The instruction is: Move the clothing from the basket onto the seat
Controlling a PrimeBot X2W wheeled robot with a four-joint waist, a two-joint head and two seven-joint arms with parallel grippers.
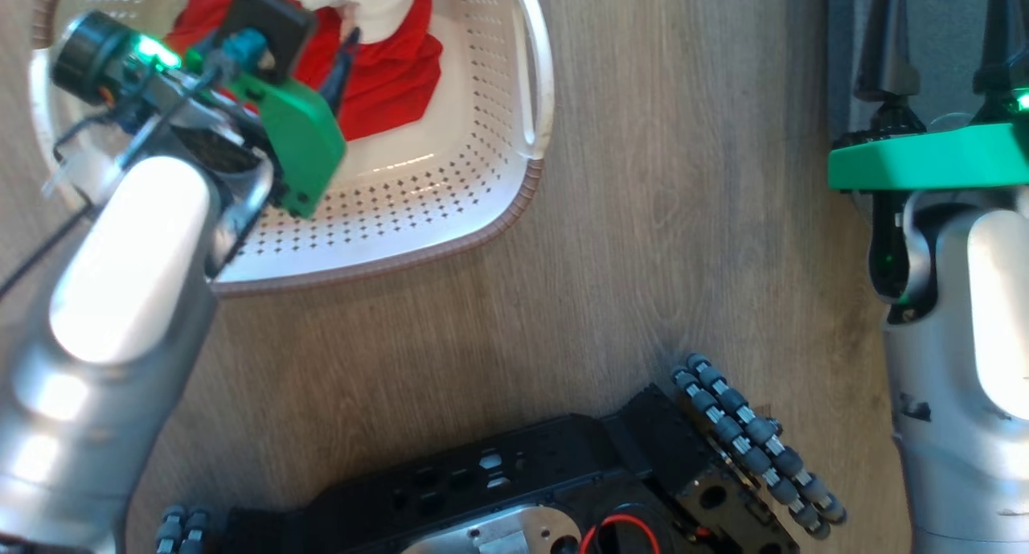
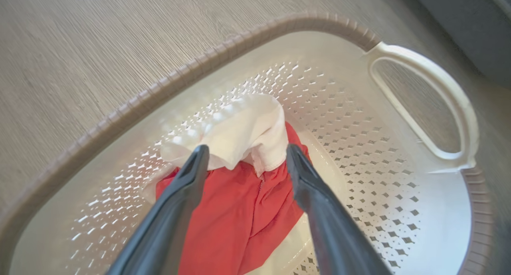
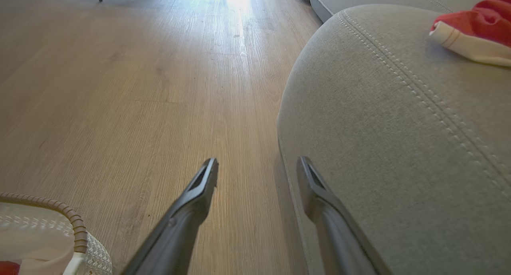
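In the head view, the left claw (image 1: pixel 313 51) was seen over the clothing (image 1: pixel 386 80) in the basket (image 1: pixel 450 208). In the left wrist view, it was spread wide and empty, with clothing between its fingers. In the right wrist view, the right claw (image 3: pixel 257 165) was wide open and empty. The seat (image 3: pixel 399 127) was just to its right, with a red garment (image 3: pixel 479 23) ahead on it.

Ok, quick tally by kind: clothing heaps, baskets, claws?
Red-and-white fabric clothing heaps: 2 (basket heap, seat heap)
White perforated plastic basket, brown woven-look rim: 1
Dark two-fingered claws, both open: 2 (left claw, right claw)
Total: 5
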